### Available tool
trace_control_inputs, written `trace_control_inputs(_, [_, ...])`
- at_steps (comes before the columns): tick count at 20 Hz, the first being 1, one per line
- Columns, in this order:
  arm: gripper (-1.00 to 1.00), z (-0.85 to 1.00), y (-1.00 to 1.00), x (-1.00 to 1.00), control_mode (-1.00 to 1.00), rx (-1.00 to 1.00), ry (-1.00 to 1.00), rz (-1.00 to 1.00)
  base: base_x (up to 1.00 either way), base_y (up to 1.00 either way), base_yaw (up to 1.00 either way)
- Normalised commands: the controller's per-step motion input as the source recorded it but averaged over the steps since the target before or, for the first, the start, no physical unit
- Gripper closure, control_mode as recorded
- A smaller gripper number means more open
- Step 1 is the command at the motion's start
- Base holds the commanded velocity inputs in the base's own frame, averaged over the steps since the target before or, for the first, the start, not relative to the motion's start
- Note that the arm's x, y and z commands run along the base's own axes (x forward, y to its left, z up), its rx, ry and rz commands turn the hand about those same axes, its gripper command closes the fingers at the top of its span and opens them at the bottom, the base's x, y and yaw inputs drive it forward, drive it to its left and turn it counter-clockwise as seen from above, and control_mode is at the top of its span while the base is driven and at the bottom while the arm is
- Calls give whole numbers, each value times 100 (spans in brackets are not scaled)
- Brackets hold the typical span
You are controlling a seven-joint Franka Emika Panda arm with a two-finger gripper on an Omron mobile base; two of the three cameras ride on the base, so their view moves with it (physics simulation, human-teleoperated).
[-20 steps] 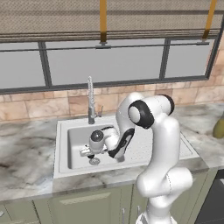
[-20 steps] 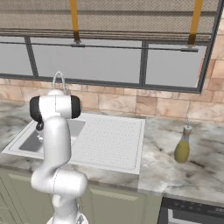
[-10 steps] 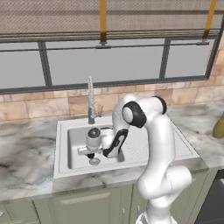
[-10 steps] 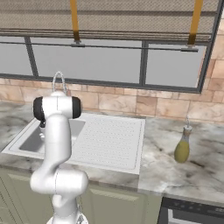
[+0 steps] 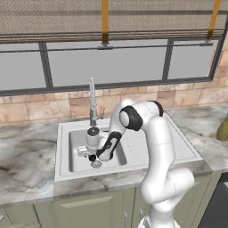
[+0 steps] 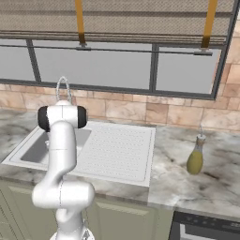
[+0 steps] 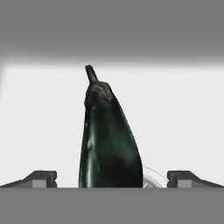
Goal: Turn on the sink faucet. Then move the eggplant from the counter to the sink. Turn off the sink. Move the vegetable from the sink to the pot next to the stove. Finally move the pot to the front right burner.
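Around me the light is even and soft, rendered, with faint shadows inside the white-grey rectangular sink (image 5: 67, 153). Up close, the dark purple-black eggplant (image 7: 109, 140) shows a dull green sheen, slightly blurred.

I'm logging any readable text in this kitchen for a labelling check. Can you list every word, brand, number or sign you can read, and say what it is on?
None: no word, brand, number or sign can be read in these views.
The olive-yellow bottle on the counter carries no visible label.
The sink, the sink faucet and the eggplant between the open gripper fingertips are unmarked.
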Motion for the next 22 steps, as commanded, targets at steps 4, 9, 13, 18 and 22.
trace_control_inputs(4, [-100,-22,1,17,-100,0,6,0,0,0,0])
trace_control_inputs(9, [-100,-28,0,9,-100,0,3,0,0,0,0])
trace_control_inputs(13, [100,-36,5,-7,-100,0,4,0,0,0,0])
trace_control_inputs(18, [100,-21,6,-5,-100,0,0,0,0,0,0])
trace_control_inputs(22, [100,6,3,-1,-100,2,0,0,0,0,0])
